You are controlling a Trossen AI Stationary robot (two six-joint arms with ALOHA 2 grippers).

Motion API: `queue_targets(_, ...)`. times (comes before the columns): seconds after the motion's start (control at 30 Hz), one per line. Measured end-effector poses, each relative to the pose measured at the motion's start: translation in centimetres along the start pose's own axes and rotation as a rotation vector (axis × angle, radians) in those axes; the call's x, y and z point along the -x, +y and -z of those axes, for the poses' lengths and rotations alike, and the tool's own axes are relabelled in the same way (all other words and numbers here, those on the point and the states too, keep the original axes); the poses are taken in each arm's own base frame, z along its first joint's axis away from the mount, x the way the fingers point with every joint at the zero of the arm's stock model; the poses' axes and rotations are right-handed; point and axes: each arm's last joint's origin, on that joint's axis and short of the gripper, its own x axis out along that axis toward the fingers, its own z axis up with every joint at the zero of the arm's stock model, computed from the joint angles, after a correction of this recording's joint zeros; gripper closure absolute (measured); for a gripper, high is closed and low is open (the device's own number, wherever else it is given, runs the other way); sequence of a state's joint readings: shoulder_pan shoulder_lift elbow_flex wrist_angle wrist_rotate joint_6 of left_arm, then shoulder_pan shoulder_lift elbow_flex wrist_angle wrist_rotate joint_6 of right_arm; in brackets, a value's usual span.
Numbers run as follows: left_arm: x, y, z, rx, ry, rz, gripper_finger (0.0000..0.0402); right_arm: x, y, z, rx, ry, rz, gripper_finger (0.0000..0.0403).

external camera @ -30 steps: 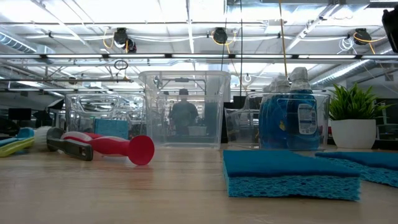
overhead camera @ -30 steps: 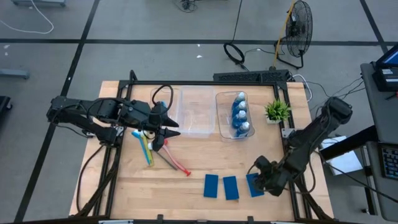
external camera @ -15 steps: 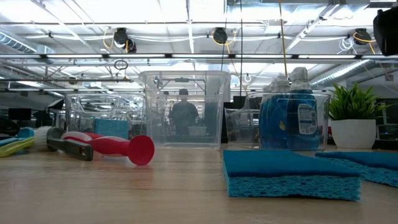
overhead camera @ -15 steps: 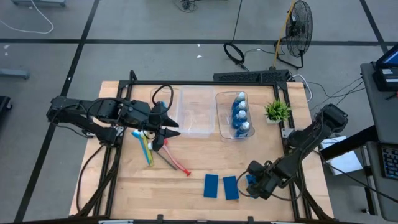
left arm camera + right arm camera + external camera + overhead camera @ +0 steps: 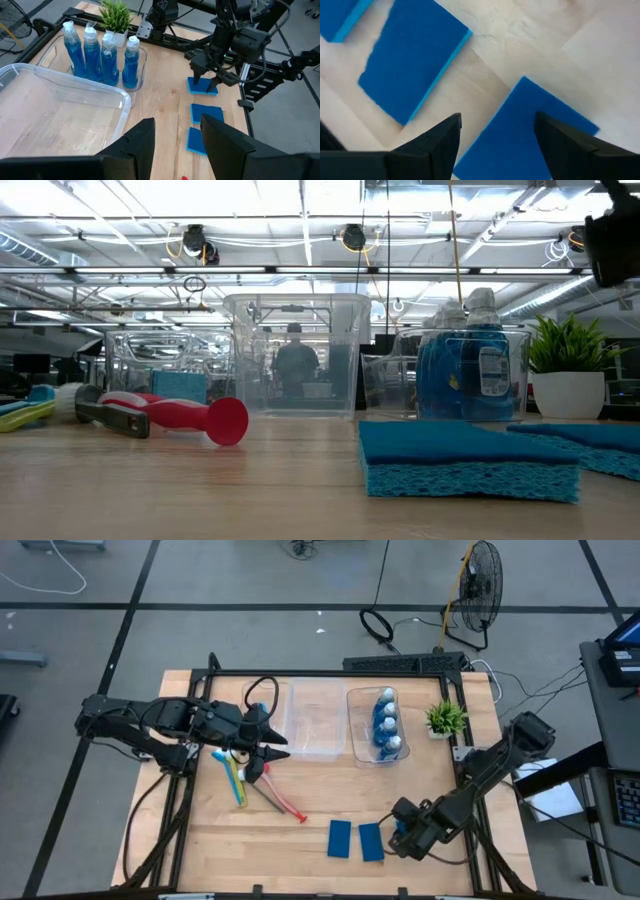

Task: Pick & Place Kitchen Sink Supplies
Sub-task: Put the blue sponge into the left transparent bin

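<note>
Three flat blue sponges lie in a row near the table's near edge: two in plain sight (image 5: pixel 339 838) (image 5: pixel 371 840), and the rightmost sponge (image 5: pixel 520 135) under my right gripper (image 5: pixel 405 832). That gripper (image 5: pixel 497 120) hangs open above it, one finger beside its edge and the other over the sponge itself, not touching. Four blue-and-white bottles (image 5: pixel 386 725) stand in the right clear bin. The red brush (image 5: pixel 282 800), yellow-green brush (image 5: pixel 238 783) and light blue brush (image 5: pixel 226 762) lie on the table's left part. My left gripper (image 5: pixel 262 752) waits open above them.
An empty clear bin (image 5: pixel 315 720) sits in the middle of the far side. A left bin (image 5: pixel 160 370) holds something blue. A small potted plant (image 5: pixel 446 718) stands at the far right. Bare wood lies between brushes and sponges. A person (image 5: pixel 295 365) stands far behind the table.
My right gripper has moved toward the table's left edge, from beside the rightmost sponge to over it. It has also come lower into the low view's top right corner. The sponges, brushes and left arm have kept still.
</note>
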State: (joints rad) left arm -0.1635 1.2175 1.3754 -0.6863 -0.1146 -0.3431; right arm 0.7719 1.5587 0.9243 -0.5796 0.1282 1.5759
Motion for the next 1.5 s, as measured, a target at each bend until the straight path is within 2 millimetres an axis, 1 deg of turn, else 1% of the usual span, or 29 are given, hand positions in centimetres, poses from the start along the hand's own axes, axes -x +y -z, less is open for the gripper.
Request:
queue_targets(0.23,0.0,0.0,0.0,-0.020,0.005,-0.001,0.0238,-2.1,0.1,0.3,-0.060,0.009,0.060,0.0162)
queue_targets(0.37,0.0,0.0,0.0,-0.025,0.005,-0.001,0.0238,-3.0,-0.4,0.5,-0.127,0.026,0.141,0.0165)
queue_targets(0.47,0.0,0.0,0.1,-0.025,0.006,-0.001,0.0238,-3.1,-0.9,0.7,-0.168,0.052,0.203,0.0164)
queue_targets(0.57,0.0,0.0,0.1,-0.028,0.006,-0.001,0.0238,-2.5,-1.4,1.0,-0.200,0.078,0.245,0.0164)
queue_targets(0.83,0.0,0.0,0.1,-0.030,0.007,-0.002,0.0238,-1.9,-2.4,1.4,-0.299,0.087,0.351,0.0169)
queue_targets(1.0,0.0,0.0,0.1,-0.032,0.011,-0.003,0.0238,-1.9,-2.4,1.4,-0.301,0.085,0.350,0.0169)
queue_targets(1.23,0.0,0.0,0.1,-0.036,0.014,-0.004,0.0238,-2.0,-2.0,1.4,-0.298,0.085,0.295,0.0170)
queue_targets(1.5,0.0,0.0,0.1,-0.036,0.014,-0.004,0.0238,-2.1,-1.8,1.4,-0.242,0.095,0.273,0.0169)
